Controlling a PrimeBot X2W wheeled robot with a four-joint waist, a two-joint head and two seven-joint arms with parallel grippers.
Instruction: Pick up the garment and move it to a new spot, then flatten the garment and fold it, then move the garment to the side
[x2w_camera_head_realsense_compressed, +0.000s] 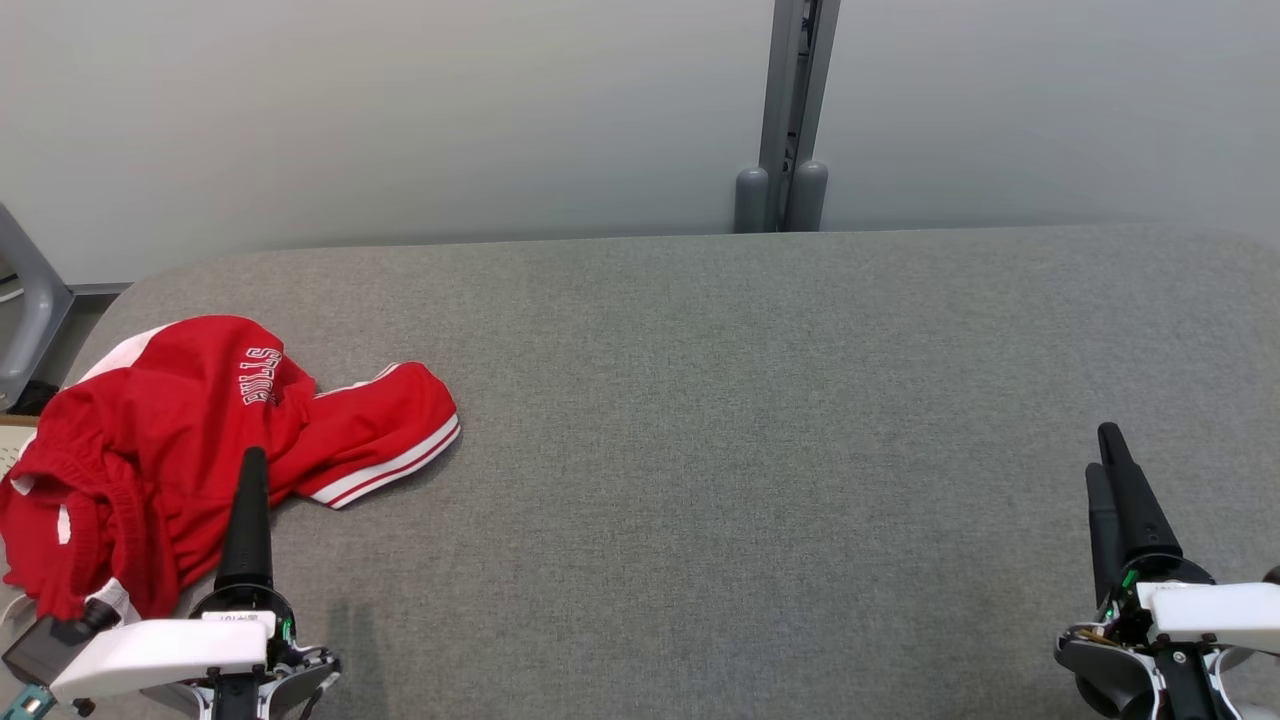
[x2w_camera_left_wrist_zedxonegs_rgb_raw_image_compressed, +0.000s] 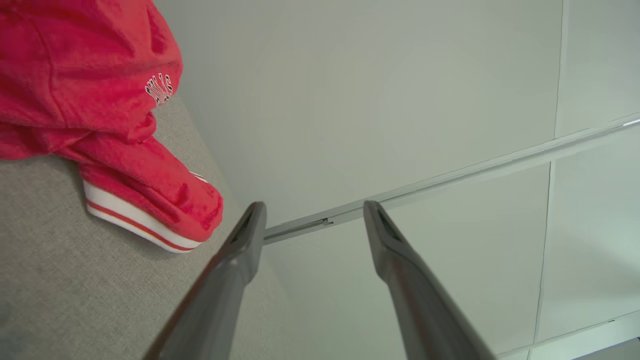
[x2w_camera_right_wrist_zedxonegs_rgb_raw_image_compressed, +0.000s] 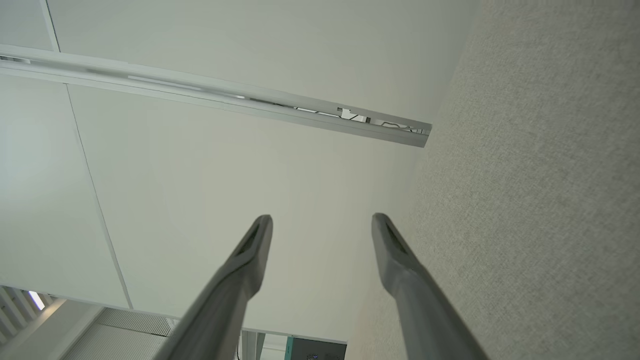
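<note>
By the table's (x2w_camera_head_realsense_compressed: 700, 450) left edge lies the garment (x2w_camera_head_realsense_compressed: 180, 440), wide surface rightward.

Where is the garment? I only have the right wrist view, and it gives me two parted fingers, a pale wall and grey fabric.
Observer: In the head view the red garment lies crumpled at the left end of the grey table.
Operator: Is the other arm holding it?
Observer: No. The left wrist view shows the left gripper open with nothing between its fingers, and the garment lies off to one side of them.
Operator: Is my arm anywhere near it?
Observer: No. The right gripper sits at the table's right end, with bare grey surface between it and the garment.
</note>
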